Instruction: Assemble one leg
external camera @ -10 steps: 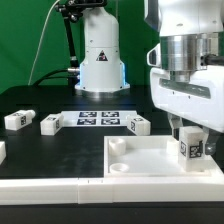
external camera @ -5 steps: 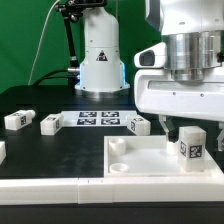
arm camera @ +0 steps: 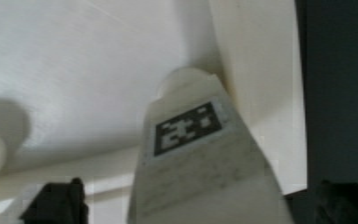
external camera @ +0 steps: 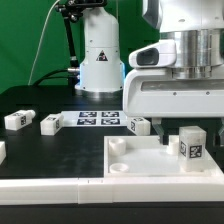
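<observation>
A small white leg [external camera: 190,148] with a black-and-white tag stands upright on the large white panel [external camera: 140,160], near its corner at the exterior view's right. My gripper [external camera: 186,124] hangs around the leg's top, open, with both dark fingers [external camera: 165,127] showing under the hand. In the wrist view the leg [arm camera: 202,150] rises between my gripper's [arm camera: 197,206] two dark fingertips [arm camera: 57,200], with a gap on each side. The panel [arm camera: 87,70] fills the background there.
Three more loose legs lie on the black table: one [external camera: 17,119] at the exterior view's left, one [external camera: 49,123] beside it, one [external camera: 137,125] by the marker board [external camera: 98,119]. The arm's white base [external camera: 100,60] stands behind. A round socket [external camera: 120,146] marks the panel's left corner.
The gripper has stayed open and shifted slightly at the same height. The leg stays standing on the panel where it was.
</observation>
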